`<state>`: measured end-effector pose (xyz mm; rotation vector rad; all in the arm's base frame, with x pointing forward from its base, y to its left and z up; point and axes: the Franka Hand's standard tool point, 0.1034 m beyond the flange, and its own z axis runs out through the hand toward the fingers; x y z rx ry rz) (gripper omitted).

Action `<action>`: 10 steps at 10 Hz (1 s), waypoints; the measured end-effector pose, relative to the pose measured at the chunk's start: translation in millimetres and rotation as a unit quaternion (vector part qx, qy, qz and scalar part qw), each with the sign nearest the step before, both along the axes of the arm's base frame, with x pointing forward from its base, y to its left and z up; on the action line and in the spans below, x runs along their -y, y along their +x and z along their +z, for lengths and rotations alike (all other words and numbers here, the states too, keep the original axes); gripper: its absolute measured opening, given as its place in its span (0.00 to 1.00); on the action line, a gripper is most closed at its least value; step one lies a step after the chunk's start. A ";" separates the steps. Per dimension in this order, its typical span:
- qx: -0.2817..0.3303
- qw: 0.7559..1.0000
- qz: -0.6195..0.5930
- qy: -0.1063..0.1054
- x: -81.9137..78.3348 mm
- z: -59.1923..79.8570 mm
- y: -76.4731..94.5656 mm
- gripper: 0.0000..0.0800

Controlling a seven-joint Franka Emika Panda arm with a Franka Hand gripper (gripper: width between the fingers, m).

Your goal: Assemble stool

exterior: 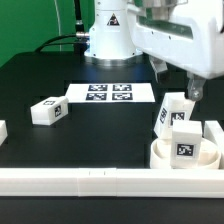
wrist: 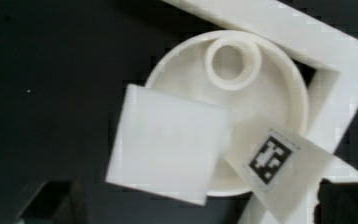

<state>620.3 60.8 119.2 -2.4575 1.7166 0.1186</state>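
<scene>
The round white seat [exterior: 160, 157] lies at the exterior view's right, in the corner of the rails. One tagged leg [exterior: 186, 141] stands in it. A second leg [exterior: 171, 110] leans tilted just behind the seat's rim, straight under my gripper [exterior: 177, 84], whose jaws stand open above it without touching. In the wrist view a white leg [wrist: 167, 142] fills the space just beyond my open gripper [wrist: 194, 213], in front of the seat [wrist: 202, 85] and its open socket [wrist: 233, 60]. A tagged white part [wrist: 275, 156] sits beside it. Another leg [exterior: 47, 111] lies loose at the left.
The marker board [exterior: 110, 93] lies mid-table in front of the robot base [exterior: 108, 35]. White rails run along the front [exterior: 90, 180] and the right side [exterior: 214, 130]. One more white part [exterior: 2, 130] shows at the left edge.
</scene>
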 end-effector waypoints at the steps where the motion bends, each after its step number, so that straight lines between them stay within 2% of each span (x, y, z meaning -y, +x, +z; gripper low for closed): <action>1: 0.000 1.000 0.011 0.000 -0.5 -1.9 -0.7 0.81; 3: 0.001 1.000 0.026 -0.003 -1.1 -2.0 -1.1 0.81; 4: 0.004 0.993 0.116 -0.019 -2.3 -0.8 -2.4 0.81; 5: 0.015 0.981 0.190 -0.025 -5.6 0.5 -1.3 0.81; 8: 0.037 0.942 0.334 -0.023 -14.6 -0.1 -1.8 0.81; 10: 0.044 0.923 0.383 -0.023 -13.0 -0.3 -1.6 0.81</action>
